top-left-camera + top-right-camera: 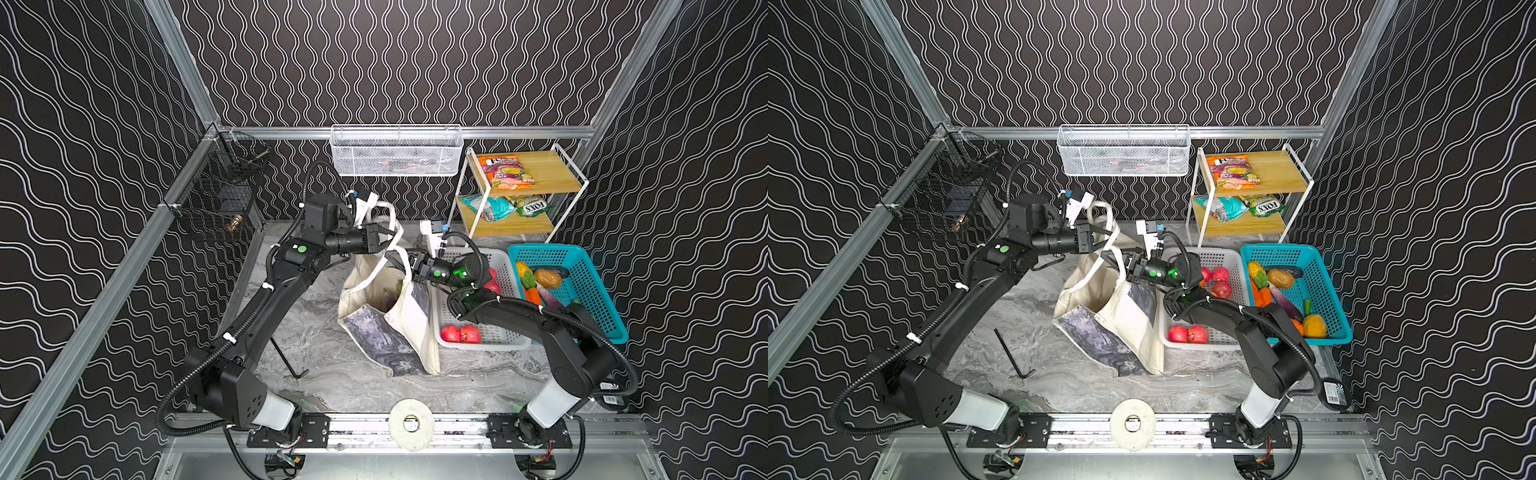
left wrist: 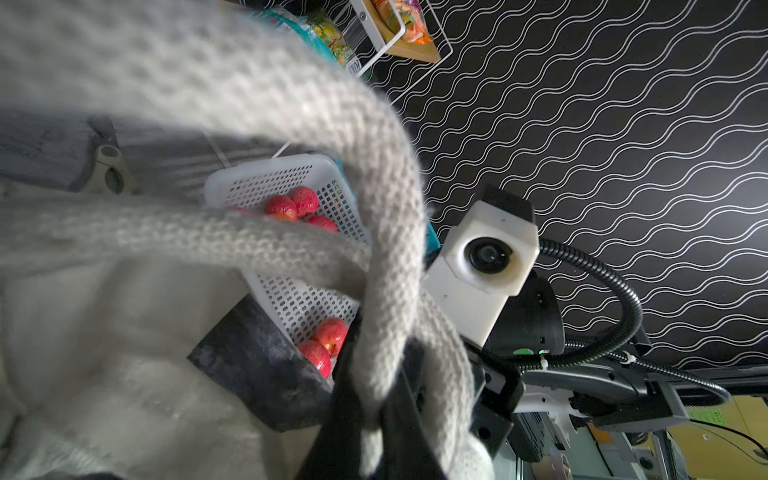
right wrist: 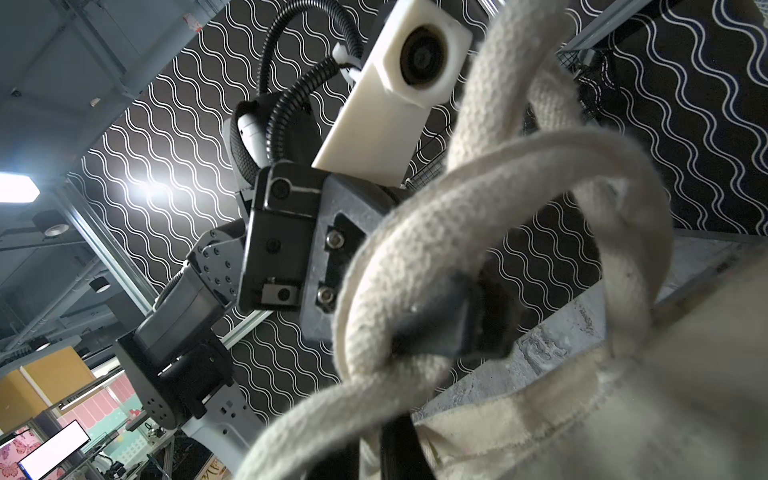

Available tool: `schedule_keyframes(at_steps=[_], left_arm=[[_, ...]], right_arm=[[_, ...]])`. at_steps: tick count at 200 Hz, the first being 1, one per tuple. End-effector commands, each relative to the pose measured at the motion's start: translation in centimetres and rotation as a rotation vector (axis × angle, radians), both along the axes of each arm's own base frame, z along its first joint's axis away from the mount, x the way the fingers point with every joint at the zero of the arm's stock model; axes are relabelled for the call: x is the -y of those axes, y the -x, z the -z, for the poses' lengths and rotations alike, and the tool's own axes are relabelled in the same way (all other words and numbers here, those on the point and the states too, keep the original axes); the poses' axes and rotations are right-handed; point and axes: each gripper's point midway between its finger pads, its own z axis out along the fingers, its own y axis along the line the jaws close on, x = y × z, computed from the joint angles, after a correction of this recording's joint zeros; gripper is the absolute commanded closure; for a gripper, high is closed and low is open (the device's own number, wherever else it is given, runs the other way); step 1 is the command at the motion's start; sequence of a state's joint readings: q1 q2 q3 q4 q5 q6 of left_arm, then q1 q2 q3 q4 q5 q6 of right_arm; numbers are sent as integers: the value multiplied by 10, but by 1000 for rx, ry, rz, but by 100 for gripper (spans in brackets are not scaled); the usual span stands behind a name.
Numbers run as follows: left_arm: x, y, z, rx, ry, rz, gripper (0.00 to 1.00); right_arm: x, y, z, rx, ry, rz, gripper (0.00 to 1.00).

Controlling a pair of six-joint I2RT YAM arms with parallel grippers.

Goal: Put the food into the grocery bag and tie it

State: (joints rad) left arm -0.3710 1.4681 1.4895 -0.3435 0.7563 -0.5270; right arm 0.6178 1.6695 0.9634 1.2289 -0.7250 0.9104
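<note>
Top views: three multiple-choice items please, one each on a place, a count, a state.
1. The teal basket stands: A) right of the white basket B) on the back wall C) at the far left.
2. Snack packets on the rack: A) one B) three C) five.
3. The right gripper is: A) open B) shut on an apple C) shut on a bag handle.
1 A, they sit side by side; 2 B, one above, two below; 3 C, its fingers pinch the strap.

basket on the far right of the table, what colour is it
The basket is teal, perforated all over; clearest in a top view.
</note>
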Motion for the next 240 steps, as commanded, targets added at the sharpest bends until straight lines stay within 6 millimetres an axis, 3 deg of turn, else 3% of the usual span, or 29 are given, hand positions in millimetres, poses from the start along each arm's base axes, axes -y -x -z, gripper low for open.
schedule_keyframes(at_steps=[1,86,133,179,240], left_arm=[[-10,6,12,-33,-50,-9,100],[-16,10,14,-31,-85,-20,100],[-24,23,31,-58,-140,-20,100],[-32,39,35,-67,-178,-20,100],[-45,43,55,-112,-262,-58,100]], right_arm=[[13,-7,-4,48,-5,81,94],[22,-4,33,39,195,117,97],[43,-19,28,72,263,262,100],[61,-35,34,64,337,414,100],[89,-44,33,77,380,576,100]])
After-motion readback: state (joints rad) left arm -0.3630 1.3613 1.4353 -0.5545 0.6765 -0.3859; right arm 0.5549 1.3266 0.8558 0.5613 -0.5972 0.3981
